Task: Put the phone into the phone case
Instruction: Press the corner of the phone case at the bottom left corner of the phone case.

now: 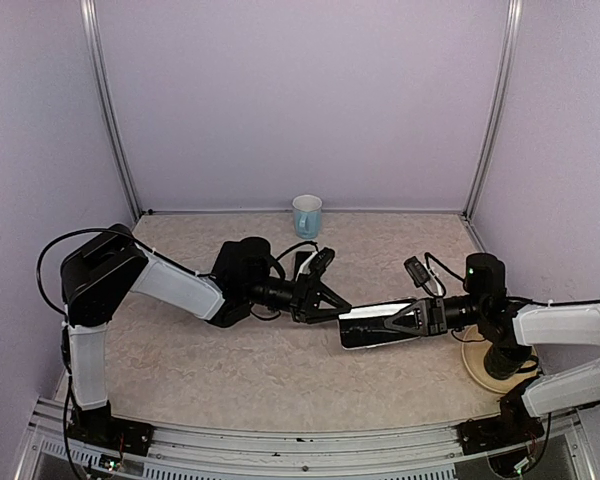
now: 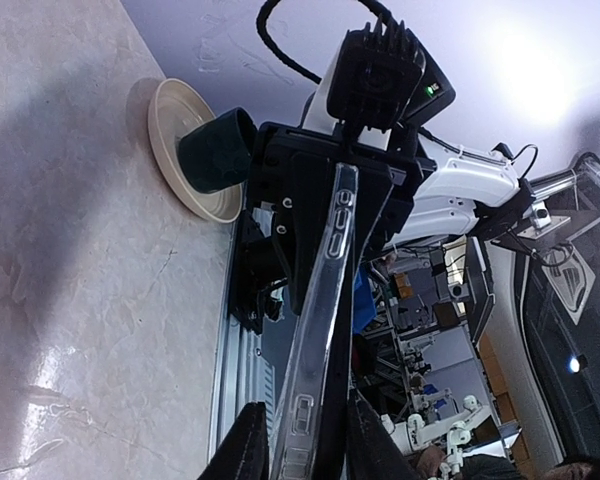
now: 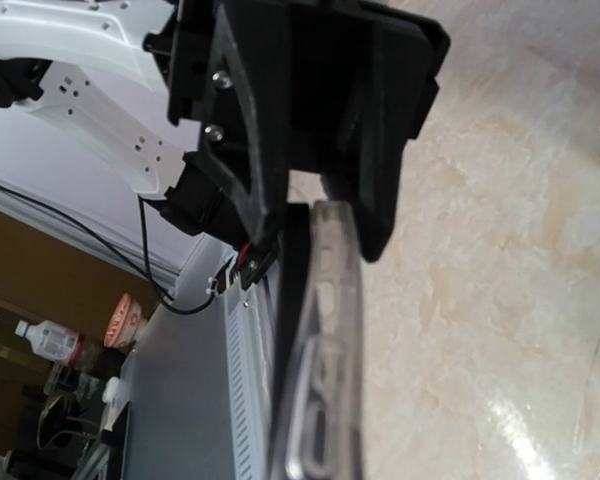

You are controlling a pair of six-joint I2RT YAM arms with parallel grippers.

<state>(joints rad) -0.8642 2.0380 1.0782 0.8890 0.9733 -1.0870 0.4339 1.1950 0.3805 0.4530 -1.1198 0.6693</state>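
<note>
The black phone [image 1: 380,328] hangs level above the table between both arms. Edge-on in the left wrist view, the phone [image 2: 346,380] lies flat against the clear phone case [image 2: 315,320]; I cannot tell how deep it sits. My left gripper [image 2: 305,445] straddles their near end, one finger [image 2: 372,440] against the phone and a thin gap on the case side. My right gripper [image 1: 408,318] is shut on the other end. The right wrist view shows the case [image 3: 335,330] and the phone [image 3: 295,300] running up to the left gripper.
A light blue mug [image 1: 307,215] stands at the back wall. A cream plate [image 2: 175,130] carrying a dark cup [image 2: 218,150] sits at the table's right edge, under the right arm. The metal rail [image 1: 300,440] runs along the near edge.
</note>
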